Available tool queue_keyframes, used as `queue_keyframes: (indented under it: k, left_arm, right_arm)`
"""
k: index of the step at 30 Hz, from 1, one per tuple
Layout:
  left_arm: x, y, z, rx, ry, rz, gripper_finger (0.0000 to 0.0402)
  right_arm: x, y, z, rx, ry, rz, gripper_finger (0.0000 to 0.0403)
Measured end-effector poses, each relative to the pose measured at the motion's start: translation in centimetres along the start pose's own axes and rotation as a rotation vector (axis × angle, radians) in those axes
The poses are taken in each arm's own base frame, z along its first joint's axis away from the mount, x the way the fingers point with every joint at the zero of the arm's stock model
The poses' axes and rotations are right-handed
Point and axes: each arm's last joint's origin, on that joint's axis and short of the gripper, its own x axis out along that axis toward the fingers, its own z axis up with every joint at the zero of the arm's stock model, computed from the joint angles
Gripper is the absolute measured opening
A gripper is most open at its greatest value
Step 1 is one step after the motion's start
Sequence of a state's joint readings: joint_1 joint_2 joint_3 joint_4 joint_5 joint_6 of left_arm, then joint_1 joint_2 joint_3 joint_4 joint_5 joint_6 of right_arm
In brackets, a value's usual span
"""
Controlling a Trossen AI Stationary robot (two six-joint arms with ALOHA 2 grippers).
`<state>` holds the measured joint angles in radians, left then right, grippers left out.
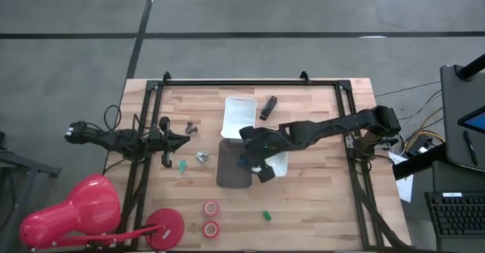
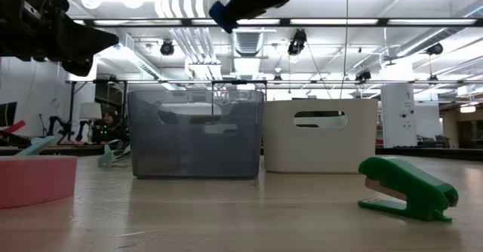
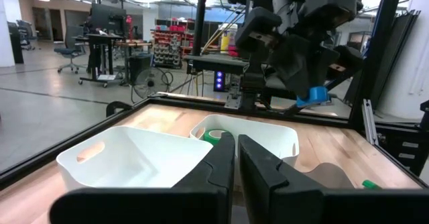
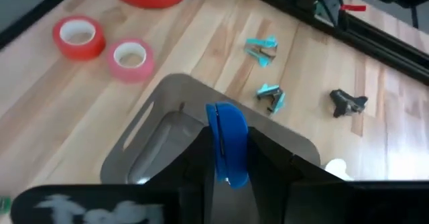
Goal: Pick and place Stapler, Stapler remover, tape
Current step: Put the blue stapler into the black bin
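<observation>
Green stapler (image 2: pixel 407 189) sits closest in the low view, on the table (image 1: pixel 318 200). Right end effector (image 4: pixel 226 158) hangs above the grey tray (image 1: pixel 233 162), clamped on a blue stapler. Two red tape rolls (image 1: pixel 211 207) lie near the front edge. Teal staple removers (image 4: pixel 270 96) are beside the tray. Left end effector (image 3: pixel 235 158) is parked at the left side, fingers nearly together, holding nothing.

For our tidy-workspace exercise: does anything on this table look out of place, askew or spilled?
Nothing looks spilled or damaged. The red tape rolls, staple removers and green stapler lie scattered loose on the wood, unsorted. The right hand holds a blue item above the grey bin.
</observation>
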<state>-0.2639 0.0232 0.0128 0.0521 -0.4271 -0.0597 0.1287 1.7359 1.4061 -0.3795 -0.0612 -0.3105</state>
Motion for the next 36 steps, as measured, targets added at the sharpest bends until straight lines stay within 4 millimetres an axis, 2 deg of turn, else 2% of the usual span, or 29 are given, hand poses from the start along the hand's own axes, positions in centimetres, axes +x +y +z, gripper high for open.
queue_keyframes:
  k: [16,24,36]
  left_arm:
    - [0.0,0.0,0.0,0.0,0.0,0.0,0.0023]
    - [0.0,0.0,0.0,0.0,0.001,0.0,0.0023]
    - [0.0,0.0,0.0,0.0,0.0,0.0,0.0023]
  right_arm:
    - [2.3,1.1,-4.0,0.091,0.021,0.005,0.0072]
    - [3.3,1.9,-5.7,0.165,-0.034,0.018,0.0067]
    - [4.1,2.8,-8.0,0.194,-0.106,0.014,0.0087]
